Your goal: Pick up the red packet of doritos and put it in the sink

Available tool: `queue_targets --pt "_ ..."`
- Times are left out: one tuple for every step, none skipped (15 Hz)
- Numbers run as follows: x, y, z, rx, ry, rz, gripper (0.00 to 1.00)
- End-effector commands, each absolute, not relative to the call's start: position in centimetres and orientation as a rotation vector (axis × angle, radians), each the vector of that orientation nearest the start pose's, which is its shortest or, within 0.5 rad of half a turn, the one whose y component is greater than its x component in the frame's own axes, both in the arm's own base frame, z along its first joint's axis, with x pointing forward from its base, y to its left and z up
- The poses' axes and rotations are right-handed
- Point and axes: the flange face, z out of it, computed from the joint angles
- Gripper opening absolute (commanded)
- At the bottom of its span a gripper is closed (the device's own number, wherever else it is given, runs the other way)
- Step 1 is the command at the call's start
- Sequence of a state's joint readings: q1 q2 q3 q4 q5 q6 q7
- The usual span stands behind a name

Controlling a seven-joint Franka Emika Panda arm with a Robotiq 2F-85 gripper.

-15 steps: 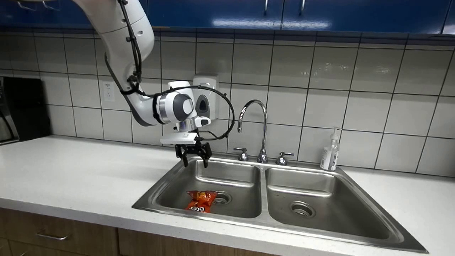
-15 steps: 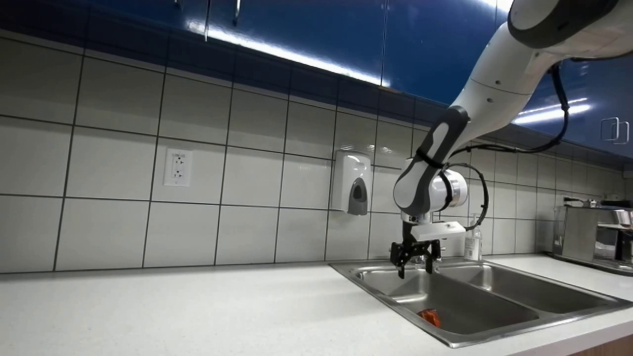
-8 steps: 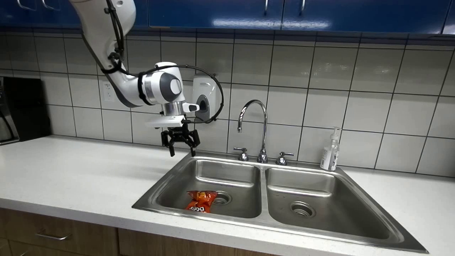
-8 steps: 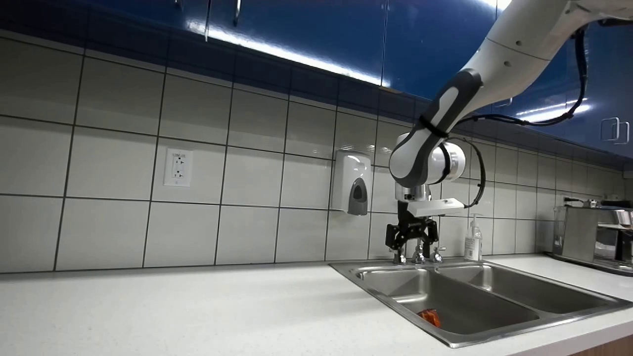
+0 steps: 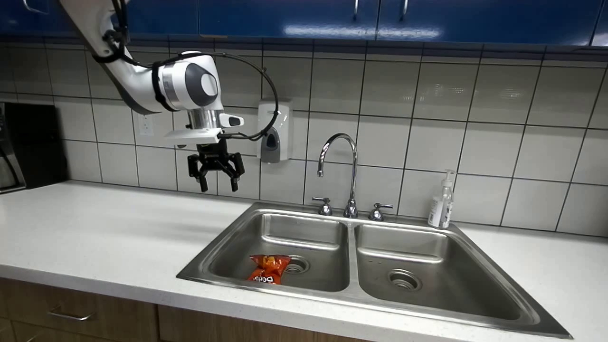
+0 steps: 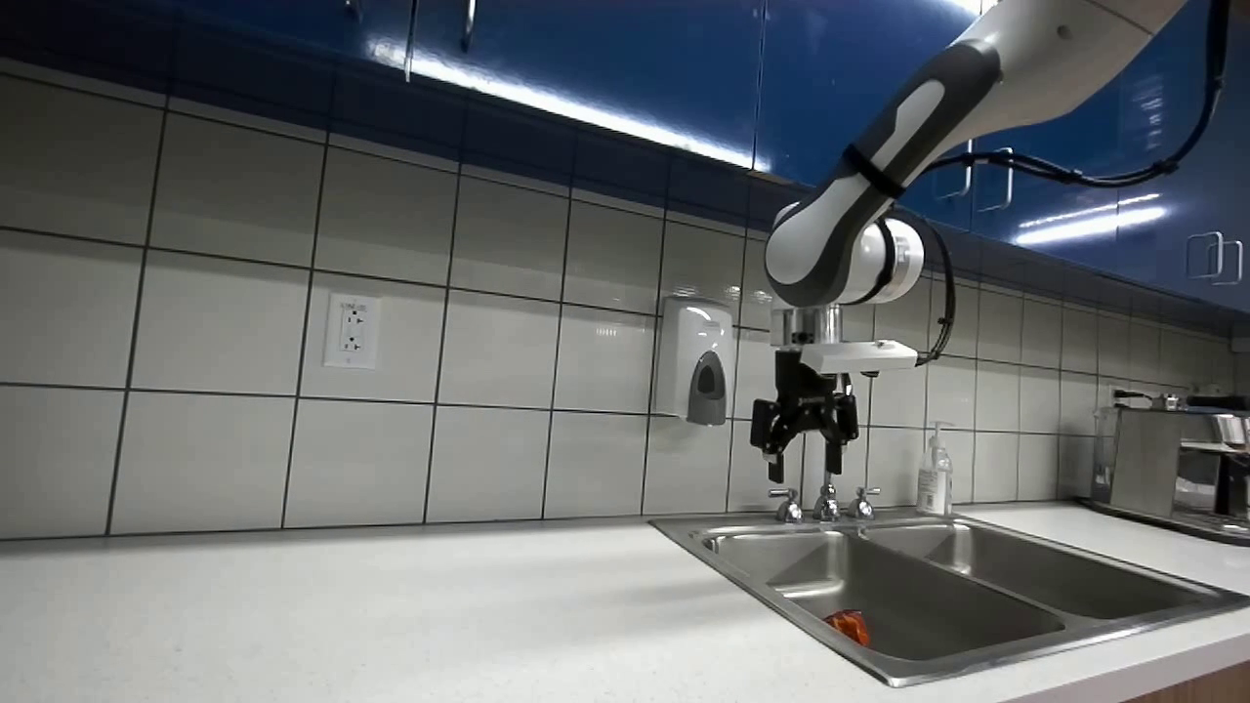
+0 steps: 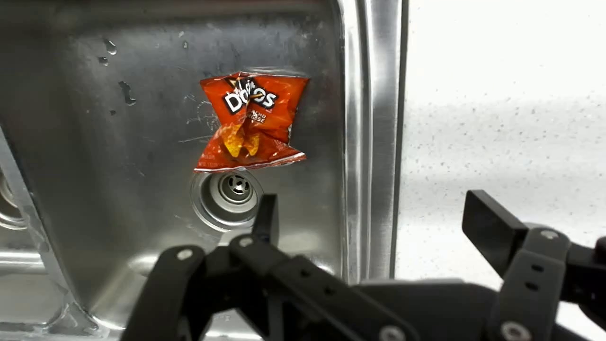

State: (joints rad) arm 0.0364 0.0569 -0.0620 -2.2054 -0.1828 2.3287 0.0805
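The red packet of doritos [image 5: 270, 269] lies crumpled on the floor of a bowl of the sink [image 5: 352, 259], beside its round drain. The wrist view shows the packet [image 7: 255, 116] whole, printed side up, with its lower edge at the drain. In an exterior view, the rim of the sink hides most of the packet [image 6: 848, 626]. My gripper [image 5: 219, 186] is open and empty, high above the counter near the back corner of the sink, apart from the packet. In the wrist view, the gripper's fingers [image 7: 371, 213] are wide apart, over the sink rim and counter.
A chrome faucet [image 5: 352, 175] with two handles stands behind the sink. A clear soap bottle [image 5: 441, 204] stands at its back corner. A soap dispenser [image 6: 695, 361] hangs on the tiled wall near the arm. Blue cabinets [image 5: 285, 19] hang above. A metal appliance [image 6: 1172, 469] stands on the counter.
My gripper has risen out from over the sink bowl and shifted toward the counter beside it, staying open. The packet and the sink have not moved.
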Motion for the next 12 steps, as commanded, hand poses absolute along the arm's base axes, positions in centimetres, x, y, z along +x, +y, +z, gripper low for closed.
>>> queue_targets --pt "51.0 -0.6 38.9 -3.264 -0.097 -0.129 1.0" --pt "50.4 -0.3 39.4 -3.262 -0.106 -0.141 1.0" --pt "49.8 -0.1 39.8 -3.259 -0.118 -0.152 1.0" --pt "49.1 0.1 40.2 -3.251 -0.14 -0.156 1.0" --pt "48.5 0.2 40.5 -3.246 -0.167 -0.16 1.0" --pt "48.0 0.3 40.7 -3.238 -0.184 -0.171 1.0" --pt "47.5 0.5 41.0 -3.229 -0.198 -0.175 1.0" --pt "49.5 0.2 40.0 -3.249 -0.145 -0.173 1.0" --pt "49.2 0.3 40.3 -3.246 -0.15 -0.179 1.0" --pt "49.2 0.3 40.3 -3.246 -0.15 -0.18 1.0" --pt "49.2 0.3 40.1 -3.246 -0.15 -0.176 1.0" --pt "49.3 0.3 39.9 -3.247 -0.15 -0.169 1.0"
